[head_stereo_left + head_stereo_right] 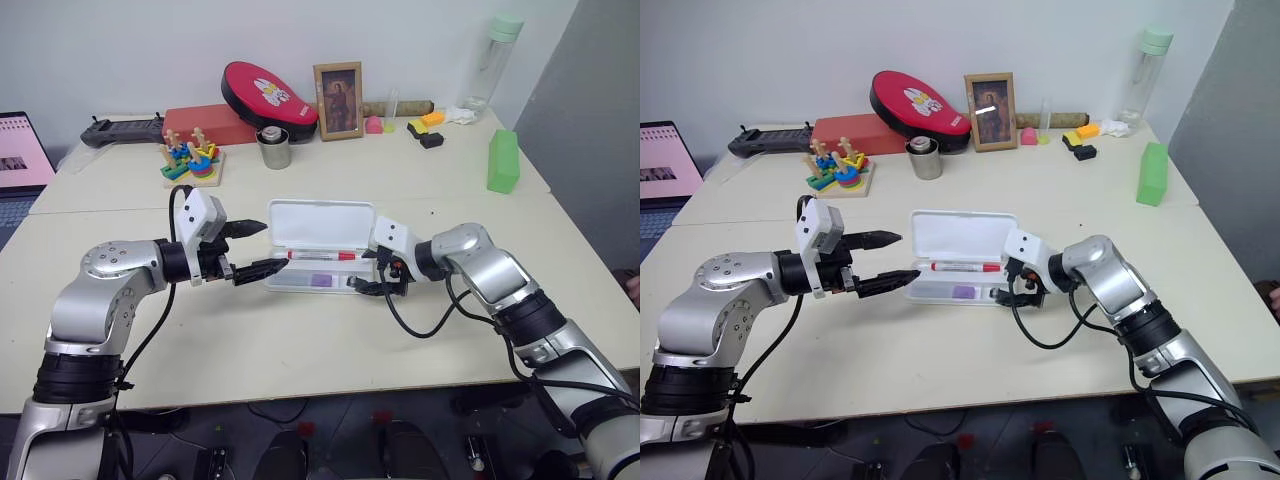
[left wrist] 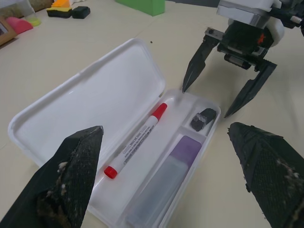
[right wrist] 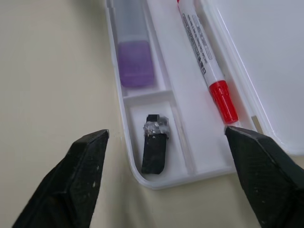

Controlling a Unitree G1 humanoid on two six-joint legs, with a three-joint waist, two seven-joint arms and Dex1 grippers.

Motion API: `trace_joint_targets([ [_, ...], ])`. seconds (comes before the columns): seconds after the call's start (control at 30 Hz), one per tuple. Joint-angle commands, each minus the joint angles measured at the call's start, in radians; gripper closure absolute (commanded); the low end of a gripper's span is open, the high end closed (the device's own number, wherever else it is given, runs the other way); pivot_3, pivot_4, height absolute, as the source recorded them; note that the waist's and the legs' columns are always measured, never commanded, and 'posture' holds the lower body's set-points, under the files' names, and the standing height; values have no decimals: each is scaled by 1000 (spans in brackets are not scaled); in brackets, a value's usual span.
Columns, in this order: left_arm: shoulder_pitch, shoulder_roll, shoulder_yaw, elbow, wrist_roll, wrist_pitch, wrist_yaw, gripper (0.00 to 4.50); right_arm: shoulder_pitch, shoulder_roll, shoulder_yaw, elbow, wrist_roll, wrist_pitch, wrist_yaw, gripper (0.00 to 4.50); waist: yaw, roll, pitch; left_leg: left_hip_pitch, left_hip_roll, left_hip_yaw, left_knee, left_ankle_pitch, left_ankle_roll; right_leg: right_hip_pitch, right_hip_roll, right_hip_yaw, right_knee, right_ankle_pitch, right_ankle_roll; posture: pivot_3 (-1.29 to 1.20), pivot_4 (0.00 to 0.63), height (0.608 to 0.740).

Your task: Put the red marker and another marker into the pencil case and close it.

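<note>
Far L: laptop (image 1: pixel 18 160) at the table (image 1: pixel 300 340) edge, w/ a black controller (image 1: pixel 120 130) further back. Red box (image 1: pixel 205 122) and a wooden stacking toy (image 1: pixel 192 160) sit back-left; red pouch (image 1: pixel 268 95) leans on the box, metal cup (image 1: pixel 273 148) just in front of it.

L gripper (image 1: pixel 250 250): fingers apart, nothing between them, hovering just off the L end of the case (image 1: pixel 322 225), not touching it as far as I can tell.

Case is mid-table, lid open and leaning back. Red marker (image 1: pixel 322 255) lies lengthwise in the rear channel of the tray, next to the hinge. Purple marker (image 2: pixel 166 178) lies in the long front compartment, purple cap toward the R end. A small black piece (image 3: pixel 155 149) sits in the little compartment at the R end.

R gripper (image 3: pixel 166 185): fingers wide apart, empty, poised over the R end of the case; one finger (image 2: pixel 195 64) tip is close to the tray rim, contact unclear.

Back centre: framed picture (image 1: pixel 338 100). Further R: pink and yellow bits (image 1: pixel 380 125), a yellow-and-black item (image 1: pixel 428 128), clear bottle w/ green cap (image 1: pixel 490 65), green block (image 1: pixel 503 160) near the R edge.
</note>
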Motion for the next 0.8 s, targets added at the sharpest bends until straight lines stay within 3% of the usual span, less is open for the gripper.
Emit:
trace_joint_targets([
  [0.03,-37,-12,77,-6,-60,46,54,0,-86,-7,-108,-27,63,20,16,14,0,0,0,0,0,0,0,0,0,0,0,0,0,0,0,0,150,740],
  [0.17,-49,-18,100,4,-78,66,81,0,-137,-9,-154,36,91,13,35,14,0,0,0,1,0,0,0,0,0,0,0,0,0,0,0,0,150,740],
  [0.4,-78,-35,144,39,-93,71,147,0,-434,82,-330,610,79,-166,-163,14,-5,0,0,1,0,1,0,0,0,-1,0,0,1,0,0,0,150,740],
  [0.53,-78,-48,165,29,-118,82,164,0,-529,90,-345,845,30,-282,-211,706,-9,0,0,0,0,1,-3,1,-1,-1,0,0,-1,0,-1,0,150,740],
  [0.8,-58,-56,173,2,-148,100,187,0,-543,134,-333,1054,-44,-396,-231,2740,-24,0,0,-1,-1,2,-4,2,-4,-2,-1,2,-1,0,-1,0,150,740],
])
